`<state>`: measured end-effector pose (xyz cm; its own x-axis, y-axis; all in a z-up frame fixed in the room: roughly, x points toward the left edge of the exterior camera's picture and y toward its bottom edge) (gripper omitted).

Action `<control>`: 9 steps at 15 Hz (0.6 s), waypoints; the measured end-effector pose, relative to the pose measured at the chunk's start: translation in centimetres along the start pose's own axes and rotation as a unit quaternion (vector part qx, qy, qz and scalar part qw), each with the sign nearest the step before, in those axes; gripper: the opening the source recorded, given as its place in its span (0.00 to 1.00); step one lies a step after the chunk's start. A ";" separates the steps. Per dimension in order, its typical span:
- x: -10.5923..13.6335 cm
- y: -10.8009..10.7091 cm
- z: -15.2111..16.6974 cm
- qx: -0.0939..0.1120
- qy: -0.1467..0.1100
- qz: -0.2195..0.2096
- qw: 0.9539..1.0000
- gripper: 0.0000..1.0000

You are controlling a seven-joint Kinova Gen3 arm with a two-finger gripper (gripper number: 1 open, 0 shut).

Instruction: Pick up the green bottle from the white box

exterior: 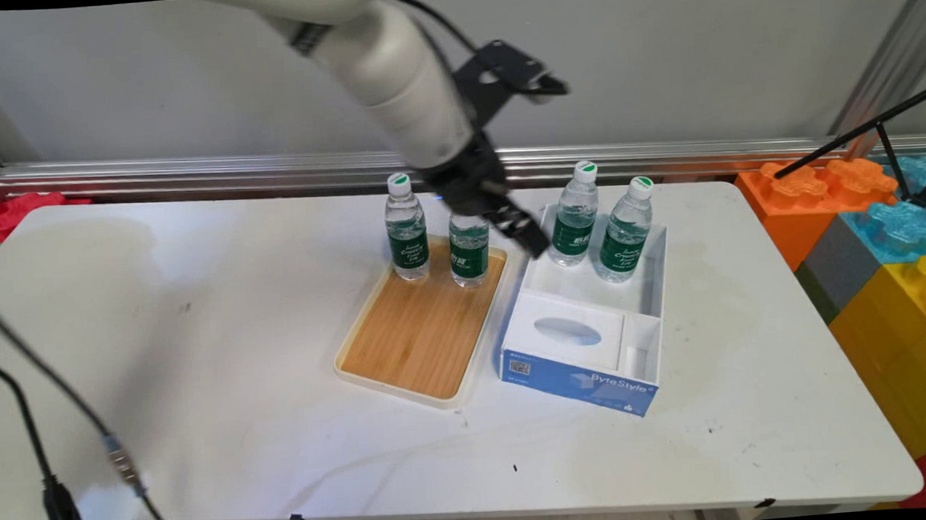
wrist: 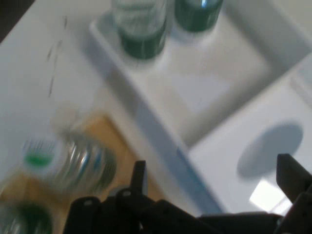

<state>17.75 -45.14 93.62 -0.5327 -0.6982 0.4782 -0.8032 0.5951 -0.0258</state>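
Bamboo-topped tray w/ cream rim lies just below and left of the gripper in the main view; two water bottles stand upright at its far edge. Nearest one sits right beside the gripper, its cap hidden behind the black wrist; the 2nd tray bottle stands further left, white cap w/ green dot showing. Both are upright, apart from each other, so each leaves room round it.

Gripper is spread wide and holds nothing: hand view shows the two fingertips far apart w/ only tray edge and box rim between them. It hangs over the gap between tray and box, angled down toward the right, touching neither as far as I can tell.

Right of the gripper: white compartment box w/ blue "ByteStyle" front. Its far, large compartment holds two more bottles, one close by the gripper, the other beyond it, both upright and leaning on nothing. Near compartments: one w/ an oval slot on top, one small and narrow; contents not clear.

All sit on the white table. Coloured foam blocks are stacked well off to the right.
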 end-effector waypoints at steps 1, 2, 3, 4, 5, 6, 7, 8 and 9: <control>1.0 0.4 0.8 -0.003 0.012 -0.004 1.000 1.00; 1.8 0.6 1.5 -0.005 0.021 -0.007 1.000 1.00; 2.5 0.9 2.3 -0.008 0.031 -0.011 0.999 1.00; 3.2 1.2 3.1 -0.012 0.040 -0.014 0.999 1.00; 3.7 1.5 3.8 -0.015 0.048 -0.015 0.999 1.00; 4.2 1.7 4.6 -0.018 0.057 -0.016 0.998 1.00; 4.7 1.9 5.4 -0.020 0.065 -0.016 0.998 1.00; 5.0 2.0 6.0 -0.021 0.071 -0.015 0.997 1.00; 5.4 2.2 7.0 -0.023 0.079 -0.015 0.997 1.00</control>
<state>11.19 -50.40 89.98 -0.4574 -0.6471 0.6100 -0.8030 0.5952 0.0293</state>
